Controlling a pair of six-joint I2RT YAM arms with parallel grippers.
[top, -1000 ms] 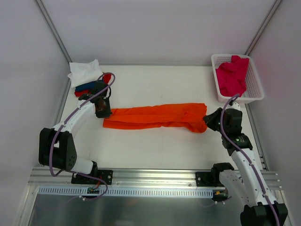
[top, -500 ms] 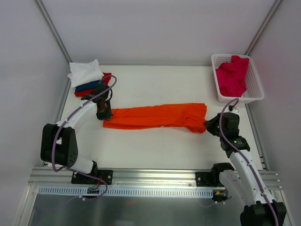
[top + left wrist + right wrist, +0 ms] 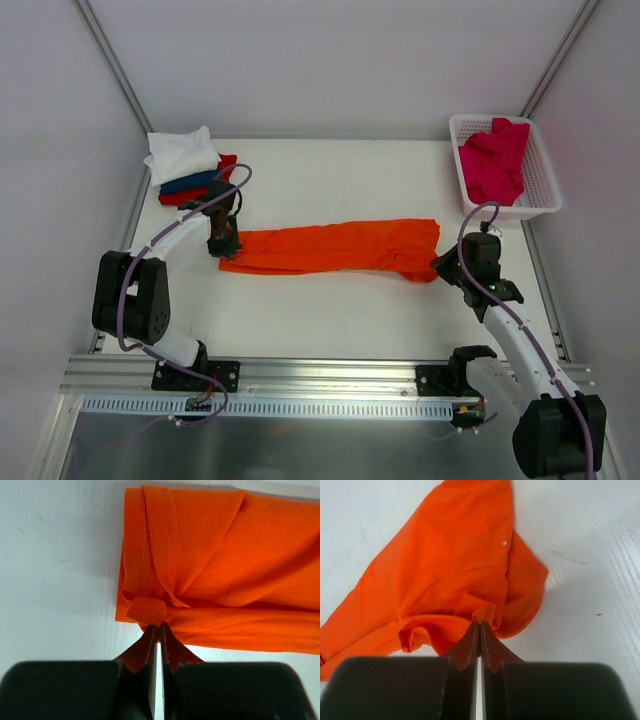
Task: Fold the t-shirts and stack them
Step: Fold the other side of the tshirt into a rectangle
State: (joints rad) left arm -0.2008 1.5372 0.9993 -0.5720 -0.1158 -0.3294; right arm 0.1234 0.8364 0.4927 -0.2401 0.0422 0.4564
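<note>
An orange t-shirt (image 3: 335, 246) lies across the table's middle, folded into a long band. My left gripper (image 3: 225, 245) is shut on a pinch of hem at its left end (image 3: 146, 611). The right gripper (image 3: 440, 266) is shut on a small fold of cloth at its right end (image 3: 485, 614). White (image 3: 180, 153), dark blue (image 3: 190, 183) and red (image 3: 228, 166) t-shirts sit folded in a stack at the back left corner. A crimson-pink t-shirt (image 3: 494, 160) lies crumpled in the basket.
A white lattice basket (image 3: 541, 180) stands at the back right corner. White walls close in the table (image 3: 330, 320) on three sides, and an aluminium rail (image 3: 320, 378) runs along the near edge.
Both grippers keep their pinch on the shirt's ends. The left gripper has come down slightly; the right gripper has drawn slightly toward the near edge, stretching the band a little.
</note>
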